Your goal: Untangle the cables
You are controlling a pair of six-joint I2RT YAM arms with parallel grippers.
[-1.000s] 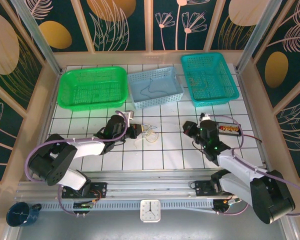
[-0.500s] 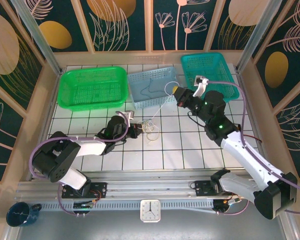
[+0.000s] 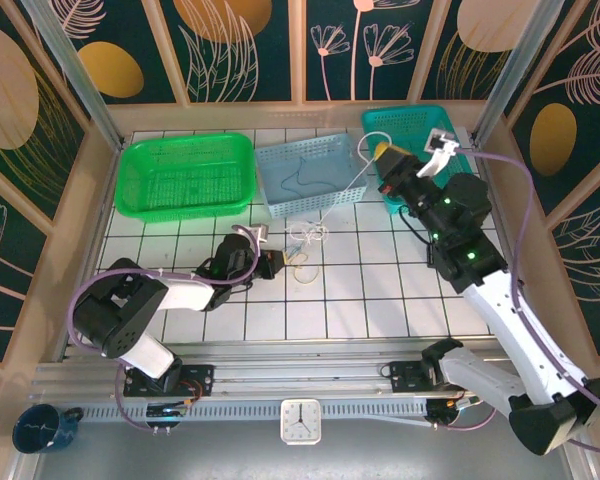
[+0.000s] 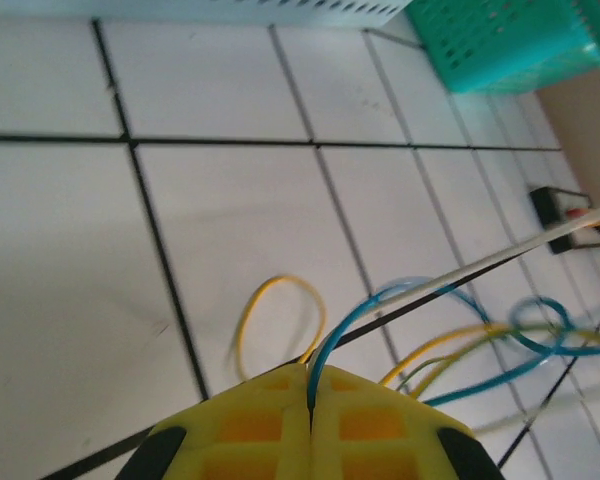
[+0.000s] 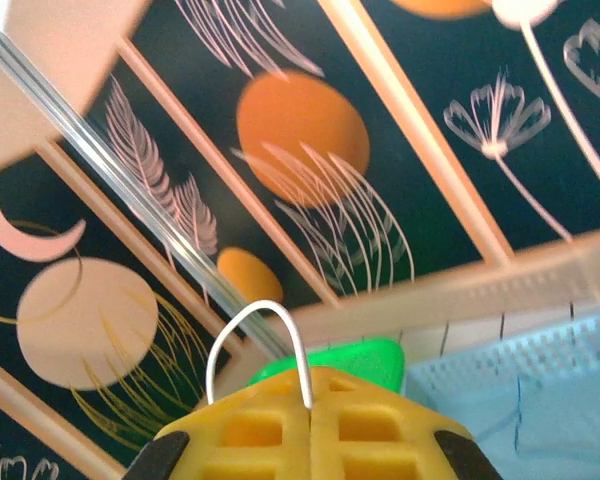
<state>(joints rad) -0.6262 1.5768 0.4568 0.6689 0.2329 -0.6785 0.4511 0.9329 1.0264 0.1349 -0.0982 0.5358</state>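
Note:
The cables (image 3: 302, 247) lie as a small tangle of blue, yellow and whitish wires on the white tiles, just right of my left gripper (image 3: 271, 264). In the left wrist view my left gripper (image 4: 310, 388) is shut on a blue wire (image 4: 352, 325). A yellow loop (image 4: 280, 285) lies just beyond its tips. My right gripper (image 3: 384, 157) is raised near the teal basket, shut on a white wire (image 5: 255, 312) that loops out of its closed tips (image 5: 310, 385). That white wire (image 3: 342, 198) runs taut down to the tangle.
Three baskets line the back: green (image 3: 185, 175), light blue (image 3: 310, 175) holding a thin dark wire, and teal (image 3: 420, 155). A small black box (image 4: 562, 205) sits on the tiles to the right. A clock (image 3: 300, 420) and a blue cup (image 3: 42, 428) are near the front rail.
My right arm has risen from the table and swung back toward the teal basket, drawing the white wire taut. The tangle has shifted slightly toward the back. My left gripper has stayed put.

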